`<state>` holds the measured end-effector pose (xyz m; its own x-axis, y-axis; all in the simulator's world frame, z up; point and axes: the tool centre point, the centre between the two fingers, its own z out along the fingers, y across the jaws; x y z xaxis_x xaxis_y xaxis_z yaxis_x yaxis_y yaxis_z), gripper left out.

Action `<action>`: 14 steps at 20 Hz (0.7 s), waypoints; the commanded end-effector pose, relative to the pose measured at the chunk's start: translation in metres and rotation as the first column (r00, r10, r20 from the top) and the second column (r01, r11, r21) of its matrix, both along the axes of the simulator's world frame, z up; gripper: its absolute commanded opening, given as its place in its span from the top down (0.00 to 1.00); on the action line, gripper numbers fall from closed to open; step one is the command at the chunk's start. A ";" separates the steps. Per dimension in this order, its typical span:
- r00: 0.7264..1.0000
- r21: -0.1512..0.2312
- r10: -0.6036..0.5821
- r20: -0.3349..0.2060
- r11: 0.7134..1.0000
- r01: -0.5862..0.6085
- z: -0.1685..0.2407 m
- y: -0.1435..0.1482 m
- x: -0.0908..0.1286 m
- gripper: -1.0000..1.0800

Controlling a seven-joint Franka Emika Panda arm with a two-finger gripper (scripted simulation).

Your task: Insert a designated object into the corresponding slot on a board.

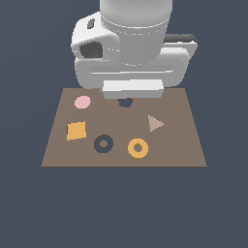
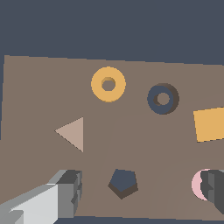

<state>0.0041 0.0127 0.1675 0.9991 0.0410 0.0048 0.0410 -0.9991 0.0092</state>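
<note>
I've got the gripper point(image 2: 135, 192) hovering over the board's point(image 1: 189, 140) far edge, above the dark pentagon point(image 2: 123, 183). Fingers point(image 2: 65, 192) spread wide, nothing held.

Ring point(image 1: 138, 148) lies flat near the board's near edge, right of centre in the exterior view. Slot point(image 1: 103, 144) sits just beside it on the exterior view's left, apart, not touching.

Risks as I see them:
- Ring is thin and flat; a shallow descent means the fingers close over it and grab nothing.
- A finger tip landing on the ring could shove it sideways.
- Orange square point(image 1: 76, 130) is the same colour; wrong target possible.
- Slot matches ring size, so small offset at release probably leaves it perched on the rim.
- Triangle point(image 1: 155, 123) is near the approach path.
</note>
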 end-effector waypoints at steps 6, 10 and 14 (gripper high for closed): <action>1.000 0.000 0.009 0.000 1.000 -0.009 -0.004 0.001 0.004 0.04; 1.000 0.001 0.030 -0.001 1.000 -0.030 -0.014 0.002 0.011 0.04; 0.998 0.003 0.063 -0.001 0.998 -0.063 -0.030 0.004 0.023 0.04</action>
<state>0.0231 0.0160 0.1440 0.9958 0.0912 0.0044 0.0912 -0.9958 0.0069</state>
